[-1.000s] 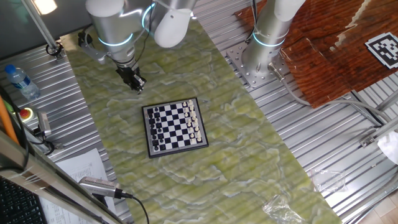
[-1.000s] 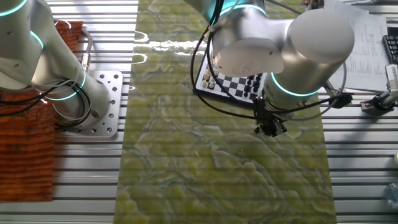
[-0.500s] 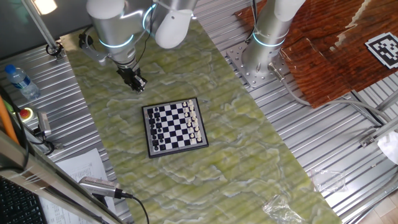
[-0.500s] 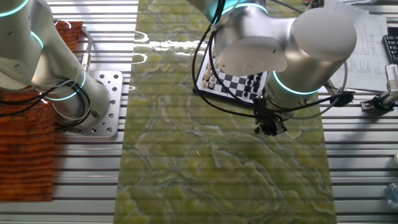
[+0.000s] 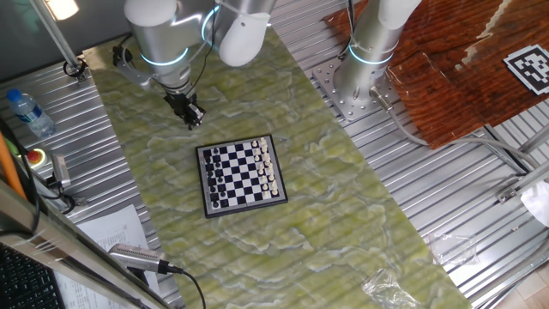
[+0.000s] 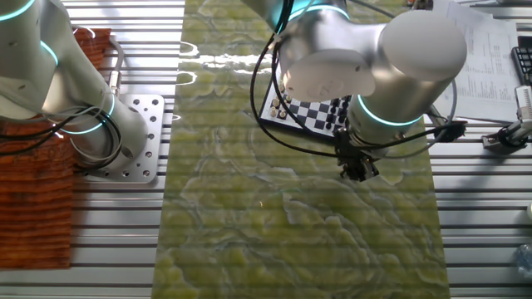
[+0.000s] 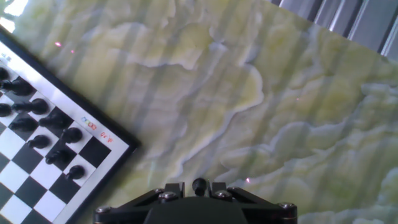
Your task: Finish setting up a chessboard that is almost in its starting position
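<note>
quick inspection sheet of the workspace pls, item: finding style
surface: green marbled mat over ribbed metal table
job's things: chessboard flat on the mat, black pieces along one side, white pieces opposite
clutter: water bottle, papers, clear plastic wrap
grippers: gripper above bare mat beside the board, nearly shut
cables: black cables looping off the arm
surroundings: second arm's base, brown cloth bearing a code tag

Robot lab, ribbed metal bench (image 5: 446,184), code tag (image 5: 527,67)
</note>
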You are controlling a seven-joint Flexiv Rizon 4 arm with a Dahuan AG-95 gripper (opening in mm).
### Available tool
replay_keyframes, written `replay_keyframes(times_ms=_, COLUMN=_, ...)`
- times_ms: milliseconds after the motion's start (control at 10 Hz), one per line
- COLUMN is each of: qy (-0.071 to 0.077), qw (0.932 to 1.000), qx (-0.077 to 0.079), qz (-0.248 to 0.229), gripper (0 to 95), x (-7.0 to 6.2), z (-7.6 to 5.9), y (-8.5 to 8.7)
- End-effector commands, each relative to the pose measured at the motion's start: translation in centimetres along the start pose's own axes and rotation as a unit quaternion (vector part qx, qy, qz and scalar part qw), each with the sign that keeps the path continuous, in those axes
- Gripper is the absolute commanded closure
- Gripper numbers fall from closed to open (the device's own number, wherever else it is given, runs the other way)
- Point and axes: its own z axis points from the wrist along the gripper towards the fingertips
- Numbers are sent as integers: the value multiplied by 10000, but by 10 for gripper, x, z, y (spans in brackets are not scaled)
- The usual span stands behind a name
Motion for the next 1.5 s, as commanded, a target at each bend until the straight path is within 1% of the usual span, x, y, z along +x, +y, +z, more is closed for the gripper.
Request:
replay_keyframes(times_ms=100, qy=-10, qw=10000, qx=50, qz=13, gripper=760, x=3, z=2, y=1)
replay_keyframes(times_ms=500, qy=-27, qw=9999, qx=129, qz=-15, gripper=760, x=4, z=2, y=2)
replay_keyframes(times_ms=700, qy=-29, qw=9996, qx=274, qz=-79, gripper=760, x=5, z=2, y=1)
replay_keyframes(times_ms=900, qy=-25, qw=9992, qx=374, qz=-112, gripper=760, x=5, z=2, y=1)
replay_keyframes(times_ms=1000, qy=-26, qw=9991, qx=399, qz=-113, gripper=760, x=5, z=1, y=0)
replay_keyframes(times_ms=1100, qy=-34, qw=9991, qx=402, qz=-114, gripper=950, x=5, z=1, y=0)
replay_keyframes(times_ms=1500, qy=-61, qw=9991, qx=395, qz=-172, gripper=950, x=5, z=0, y=-1)
